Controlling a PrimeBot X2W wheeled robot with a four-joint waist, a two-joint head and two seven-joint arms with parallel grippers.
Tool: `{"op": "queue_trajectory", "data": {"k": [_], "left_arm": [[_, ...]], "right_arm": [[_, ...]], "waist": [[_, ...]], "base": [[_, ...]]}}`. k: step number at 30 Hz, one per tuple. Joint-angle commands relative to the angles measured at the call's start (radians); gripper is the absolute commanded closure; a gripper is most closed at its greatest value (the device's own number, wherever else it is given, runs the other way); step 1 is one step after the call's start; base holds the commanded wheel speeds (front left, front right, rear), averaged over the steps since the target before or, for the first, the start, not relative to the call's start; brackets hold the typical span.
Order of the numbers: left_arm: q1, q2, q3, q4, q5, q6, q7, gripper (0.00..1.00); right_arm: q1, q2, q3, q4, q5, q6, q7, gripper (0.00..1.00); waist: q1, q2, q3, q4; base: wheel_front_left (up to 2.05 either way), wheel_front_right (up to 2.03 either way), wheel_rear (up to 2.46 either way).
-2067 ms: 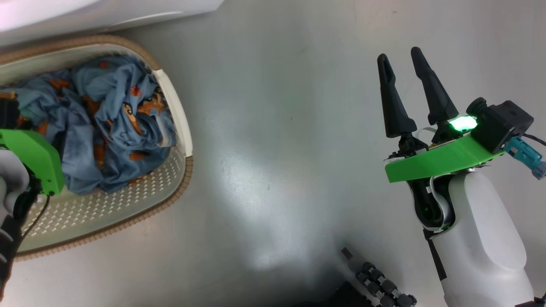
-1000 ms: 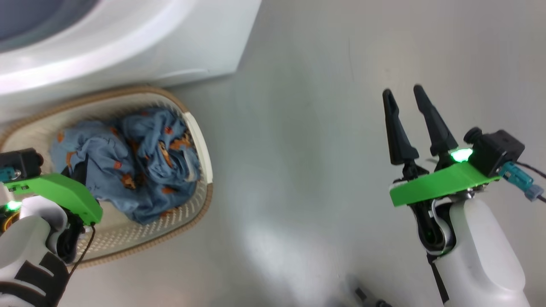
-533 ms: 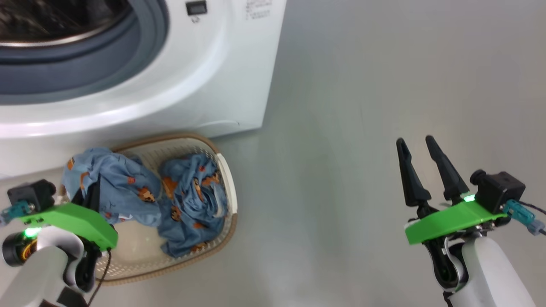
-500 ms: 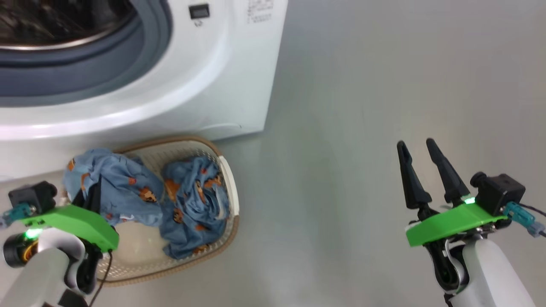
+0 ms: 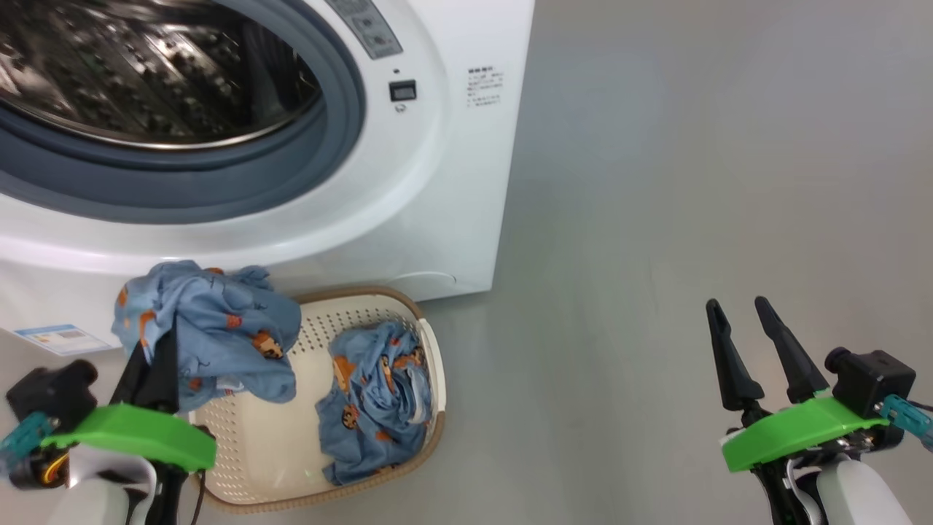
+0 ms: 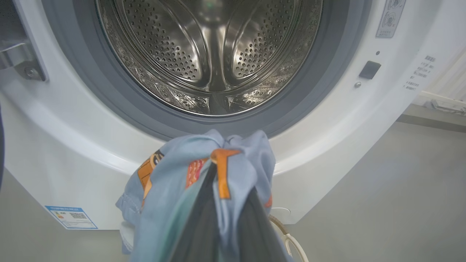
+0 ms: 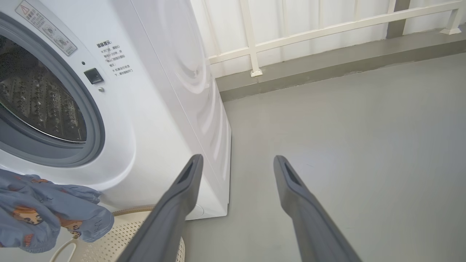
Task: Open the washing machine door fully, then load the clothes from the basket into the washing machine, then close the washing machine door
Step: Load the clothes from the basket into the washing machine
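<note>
The washing machine [image 5: 408, 182] stands at the upper left with its mouth open, showing the steel drum [image 6: 211, 54] and grey gasket [image 5: 219, 197]. The washing machine door is out of view. On the floor in front of the machine sits the basket [image 5: 430, 343]. My left gripper [image 5: 157, 361] is shut on one of the clothes [image 5: 208, 328] and holds it above the basket's left end, below the drum opening. This garment [image 6: 204, 171] drapes over the fingertips. Another garment [image 5: 375, 408] lies in the basket. My right gripper [image 5: 758, 339] hovers open and holds nothing, over the floor to the right.
Bare grey floor [image 5: 656, 219] spreads to the right of the machine. Behind it, a low step [image 7: 327, 62] and a white railing [image 7: 251, 43] run along the far side. A small blue label [image 6: 71, 216] marks the machine's lower front. A metal hinge [image 6: 22, 65] sits left of the opening.
The head camera has tilted up, bringing the drum into view. My left gripper has lifted one garment out of the basket towards the machine's front. The right gripper stays open.
</note>
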Motion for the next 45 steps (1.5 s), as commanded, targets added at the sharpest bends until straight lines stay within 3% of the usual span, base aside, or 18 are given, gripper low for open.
{"op": "queue_trajectory", "data": {"k": [1, 14, 24, 34, 45], "left_arm": [[0.021, 0.022, 0.066, -0.067, 0.031, -0.002, -0.01, 1.0], [0.26, -0.105, 0.219, -0.426, 0.233, -0.002, -0.01, 1.0], [0.328, -0.161, 0.26, -0.546, 0.289, -0.002, -0.01, 1.0], [0.271, -0.145, 0.263, -0.515, 0.279, -0.002, -0.01, 1.0], [0.032, -0.07, 0.251, -0.429, 0.248, -0.002, -0.01, 1.0]], "right_arm": [[0.02, -0.013, 0.014, -0.022, -0.001, 0.002, -0.005, 0.0], [0.071, -0.022, -0.01, -0.028, 0.006, 0.002, -0.005, 0.0], [0.063, -0.018, -0.018, -0.033, 0.002, 0.002, -0.005, 0.0], [0.05, -0.013, -0.02, -0.038, -0.001, 0.002, -0.005, 0.0], [0.001, 0.014, -0.007, -0.044, -0.005, 0.002, -0.005, 0.0]], "waist": [[0.0, 0.0, -0.042, 0.027], [0.0, 0.0, -0.092, 0.043], [0.0, 0.0, -0.071, 0.045], [0.0, 0.0, -0.042, 0.036], [0.0, 0.0, 0.059, 0.002]], "base": [[0.0, 0.0, 0.0], [0.0, 0.0, 0.0], [0.0, 0.0, 0.0], [0.0, 0.0, 0.0], [0.0, 0.0, 0.0]]}}
